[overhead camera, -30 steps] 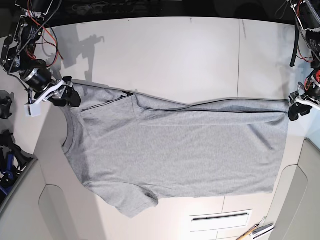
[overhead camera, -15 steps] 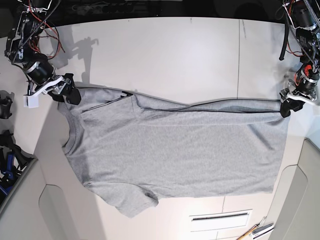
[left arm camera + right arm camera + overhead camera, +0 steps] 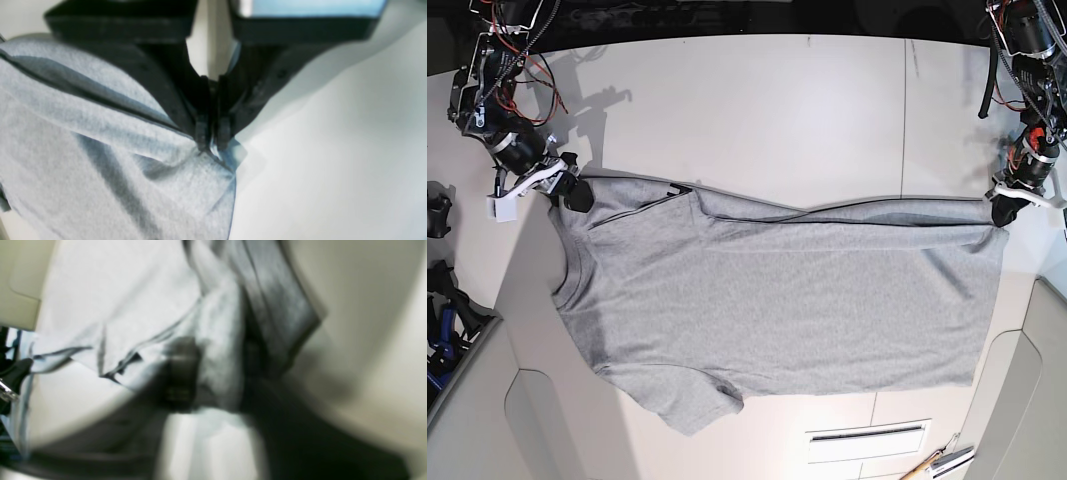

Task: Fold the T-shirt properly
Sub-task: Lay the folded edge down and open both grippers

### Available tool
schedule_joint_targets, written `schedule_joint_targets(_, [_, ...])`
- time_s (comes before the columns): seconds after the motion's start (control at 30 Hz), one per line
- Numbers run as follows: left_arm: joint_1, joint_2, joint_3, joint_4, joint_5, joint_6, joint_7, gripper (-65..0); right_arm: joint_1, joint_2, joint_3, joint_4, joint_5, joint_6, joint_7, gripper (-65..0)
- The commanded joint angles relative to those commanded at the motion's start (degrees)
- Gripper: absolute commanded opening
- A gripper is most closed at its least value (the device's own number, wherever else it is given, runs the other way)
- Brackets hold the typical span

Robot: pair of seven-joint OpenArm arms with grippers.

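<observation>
T-shirt [image 3: 777, 300] stretches flat across the white table [image 3: 757, 100] between the 2 grippers, its folded top edge running from one to the other. Left gripper [image 3: 212, 138] pinches a soft heather-grey hem corner tight; right gripper [image 3: 575, 192] clamps the shoulder fabric, blurred up close.

Right wrist view smeared by blur: right gripper [image 3: 213, 373] showed as dark shapes, jaw gap unreadable against T-shirt [image 3: 133, 300] folds. Left wrist view: left gripper [image 3: 212, 140] bases soft, cropped by top edge. Base view: wooden-handled tool [image 3: 937, 463] cut off at bottom edge, identity unclear.
</observation>
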Motion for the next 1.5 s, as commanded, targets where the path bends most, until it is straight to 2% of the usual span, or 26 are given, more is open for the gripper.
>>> schedule_joint_targets(0.1, [0.0, -0.7, 0.0, 1.1, -2.0, -3.1, 2.2, -65.0, 0.0, 0.0, 0.5, 0.4, 1.0, 0.33, -2.4, -65.0])
schedule_joint_targets(0.2, [0.2, -1.3, 0.0, 3.0, -3.8, -3.3, 5.9, -65.0, 0.0, 0.0, 2.4, 1.7, 6.8, 0.46, -8.0, -65.0])
schedule_joint_targets(0.3, [3.1, -2.4, 0.0, 7.4, -3.4, -3.3, 6.0, -65.0, -1.3, 0.6, 4.2, 5.6, 10.5, 0.74, -13.2, -65.0])
schedule_joint_targets(0.5, [13.9, -2.9, -0.2, 19.2, -3.4, -2.8, 6.0, -65.0, -8.4, 4.4, 4.4, 13.0, 12.3, 0.76, -14.0, -65.0])
schedule_joint_targets(0.7, [23.7, -2.9, -0.9, 27.4, -3.4, -2.6, 6.0, -65.0, -17.1, 6.0, 4.8, 18.9, 13.1, 0.76, -14.6, -65.0])
schedule_joint_targets(0.9, [29.4, -2.6, -0.9, 32.3, -3.4, -2.6, 6.8, -65.0, -21.8, 6.7, 7.3, 20.2, 13.4, 0.74, -15.4, -65.0])
schedule_joint_targets(1.0, [33.0, -2.6, -1.3, 36.0, -3.4, -2.7, 7.7, -65.0, -23.1, 8.5, 9.2, 20.3, 16.4, 0.76, -17.8, -65.0])
schedule_joint_targets(1.13, [38.1, -2.5, -2.0, 39.9, -3.4, -2.6, 7.7, -65.0, -25.4, 11.0, 10.6, 20.3, 16.6, 0.76, -17.8, -65.0])
schedule_joint_targets(1.33, [40.0, -2.2, -2.0, 41.6, -3.4, -2.6, 7.8, -65.0, -26.9, 12.2, 10.9, 20.3, 16.5, 0.74, -17.5, -65.0])
schedule_joint_targets(1.43, [40.0, -0.6, -2.0, 41.6, -3.4, -2.7, 9.0, -65.0, -27.0, 12.2, 10.9, 20.3, 15.2, 0.72, -16.6, -65.0])
schedule_joint_targets(1.5, [40.0, -0.5, -2.0, 41.6, -3.5, -4.3, 9.0, -65.0, -26.9, 12.2, 10.9, 20.3, 14.8, 0.72, -16.5, -65.0])
